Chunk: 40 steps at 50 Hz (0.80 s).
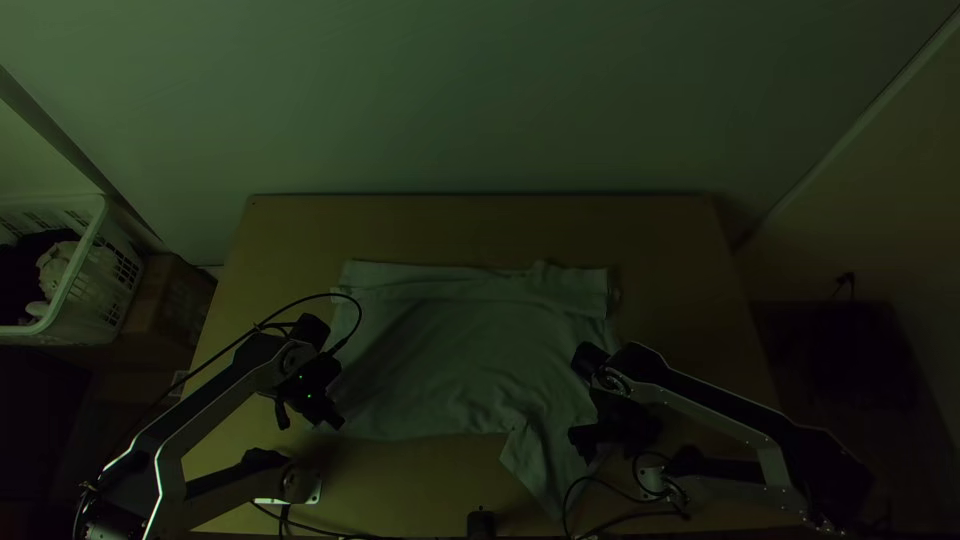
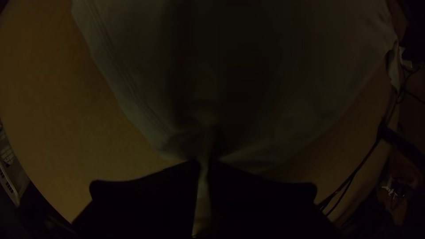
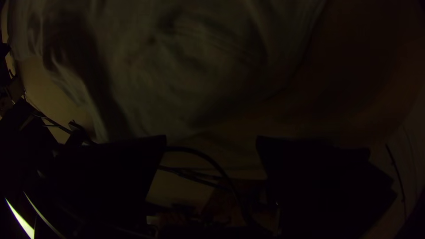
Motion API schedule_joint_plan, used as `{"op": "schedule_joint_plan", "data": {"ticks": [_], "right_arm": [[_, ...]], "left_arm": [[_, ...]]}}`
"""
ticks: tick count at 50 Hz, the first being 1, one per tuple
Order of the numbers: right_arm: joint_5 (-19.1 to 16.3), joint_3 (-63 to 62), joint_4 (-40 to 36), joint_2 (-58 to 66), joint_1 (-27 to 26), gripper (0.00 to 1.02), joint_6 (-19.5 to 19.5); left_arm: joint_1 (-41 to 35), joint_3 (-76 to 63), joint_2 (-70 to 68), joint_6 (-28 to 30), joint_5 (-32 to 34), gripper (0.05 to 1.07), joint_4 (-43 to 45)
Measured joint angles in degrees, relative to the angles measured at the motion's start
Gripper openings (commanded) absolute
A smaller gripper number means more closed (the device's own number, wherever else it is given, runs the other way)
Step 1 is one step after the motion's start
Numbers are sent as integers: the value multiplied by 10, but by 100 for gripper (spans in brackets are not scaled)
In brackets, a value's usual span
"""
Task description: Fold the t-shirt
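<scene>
At the near edge of the table [image 1: 480,225] there's a small black box [image 1: 481,524], with dark cables [image 1: 610,522] to the right of it. A loose flap of the t-shirt [image 1: 450,345], probably a sleeve, points toward that edge. By the flap is the right gripper [image 3: 211,137], its fingers wide apart with no cloth between them. Over at the shirt's near left corner, the left gripper [image 2: 204,163] has its fingers closed on a pinch of cloth.

The body lies spread across the middle of the table, fairly smooth on the left and wrinkled near the flap. Along its far side runs a flat band, bunched a little toward the right; whether that is a fold or just a hem, I can't tell.

So the job looks early: the shirt is mostly laid out, but the flap needs tucking in and the main folds are all left to make. Off to the left of the table stands a white basket [image 1: 82,262] with clothes in it
</scene>
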Motion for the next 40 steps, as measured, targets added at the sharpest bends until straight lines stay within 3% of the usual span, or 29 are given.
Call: {"op": "schedule_joint_plan", "data": {"ticks": [6, 17, 21, 24, 28, 34, 40], "right_arm": [[-19, 0, 13, 23, 2, 91, -3], [-19, 0, 29, 52, 5, 85, -12], [-20, 0, 40, 59, 6, 67, -13], [-19, 0, 51, 69, 5, 61, -15], [-19, 0, 51, 72, 5, 46, -17], [-16, 0, 59, 72, 5, 2, -18], [1, 0, 60, 72, 5, 3, -25]], "left_arm": [[8, -1, -2, 0, 4, 8, 0], [10, -1, -5, 4, 5, 8, 0], [13, -2, -6, 4, 6, 8, 0], [16, -2, -6, 6, 7, 8, 0], [17, -2, -6, 9, 9, 8, 0], [19, -2, -7, 13, 9, 8, 0], [24, -2, -8, 15, 9, 8, 0]]}}
